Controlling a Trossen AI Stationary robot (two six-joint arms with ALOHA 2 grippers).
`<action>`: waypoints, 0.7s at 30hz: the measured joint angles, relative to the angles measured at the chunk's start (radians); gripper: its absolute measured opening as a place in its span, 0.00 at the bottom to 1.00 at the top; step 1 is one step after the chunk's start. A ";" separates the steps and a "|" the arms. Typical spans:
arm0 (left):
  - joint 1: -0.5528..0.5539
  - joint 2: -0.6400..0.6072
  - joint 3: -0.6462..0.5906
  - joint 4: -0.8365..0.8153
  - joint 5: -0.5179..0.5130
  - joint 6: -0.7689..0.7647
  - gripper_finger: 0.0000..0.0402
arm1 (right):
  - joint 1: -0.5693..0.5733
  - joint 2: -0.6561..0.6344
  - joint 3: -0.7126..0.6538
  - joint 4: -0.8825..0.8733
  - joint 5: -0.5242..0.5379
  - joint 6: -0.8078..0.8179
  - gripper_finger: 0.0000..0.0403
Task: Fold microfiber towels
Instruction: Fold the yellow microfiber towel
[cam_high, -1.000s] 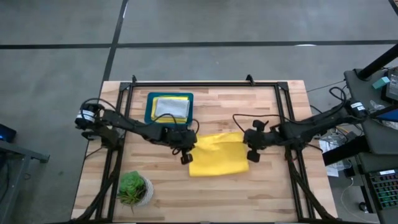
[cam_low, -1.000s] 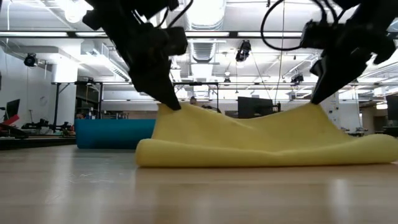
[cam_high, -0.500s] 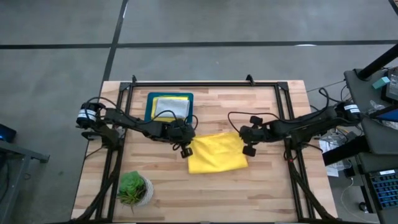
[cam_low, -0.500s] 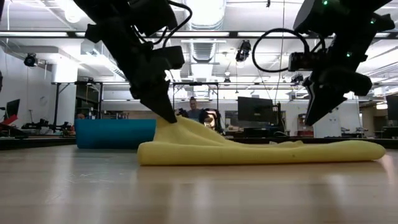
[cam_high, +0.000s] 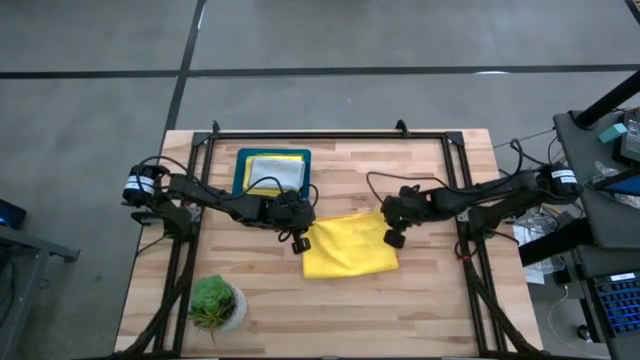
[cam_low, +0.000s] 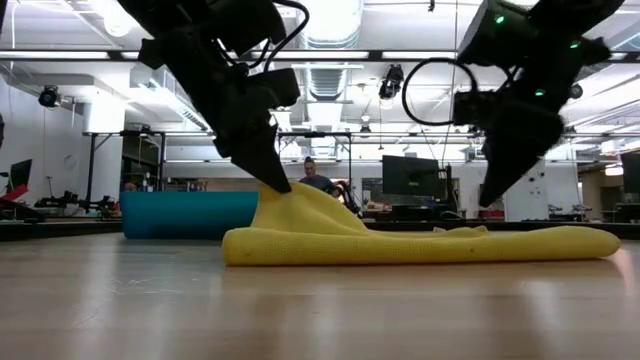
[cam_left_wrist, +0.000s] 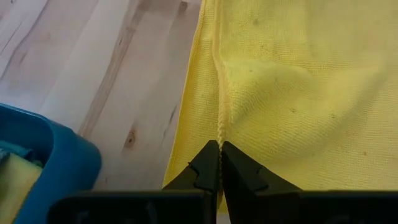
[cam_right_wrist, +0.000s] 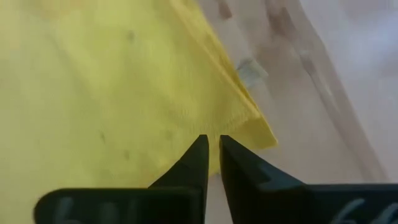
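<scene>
A yellow microfiber towel (cam_high: 348, 250) lies folded on the table's middle; in the low view it is a flat roll (cam_low: 430, 245) with a raised peak at its left end. My left gripper (cam_high: 297, 240) is shut on that left end. My right gripper (cam_high: 392, 236) hangs just above the towel's right far corner (cam_right_wrist: 252, 124), touching nothing, with a narrow gap between its fingertips. More folded towels, pale grey on yellow (cam_high: 275, 172), lie in the teal tray (cam_high: 241, 172). My left gripper pinches the towel's hemmed edge (cam_left_wrist: 217, 127) between its two fingers, at the towel's left far corner. The fingers slant down from above and from the left. The held corner stands up as a peak (cam_low: 285, 197); the rest of the towel lies on the table.
The teal tray (cam_low: 185, 214) stands at the far left of the table. A small potted plant (cam_high: 214, 303) stands near the front left corner. A black frame rail (cam_high: 330, 133) runs along the table's far edge. A person (cam_low: 318, 182) shows in the room behind.
My right gripper has let go of the towel's right corner, come down and gone a little toward the far and left edges. That side of the towel has dropped flat onto the table. My left gripper has kept its hold, and its corner still stands up.
</scene>
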 joint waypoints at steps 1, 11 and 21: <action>0.000 0.000 0.000 -0.001 0.000 0.000 0.00 | -0.025 0.002 -0.001 0.020 -0.027 0.019 0.10; -0.001 0.000 0.000 -0.001 0.000 -0.018 0.00 | -0.157 0.069 -0.009 0.115 -0.100 0.175 0.23; -0.001 0.000 0.000 -0.001 0.000 -0.018 0.00 | -0.156 0.162 -0.009 0.152 -0.100 0.205 0.23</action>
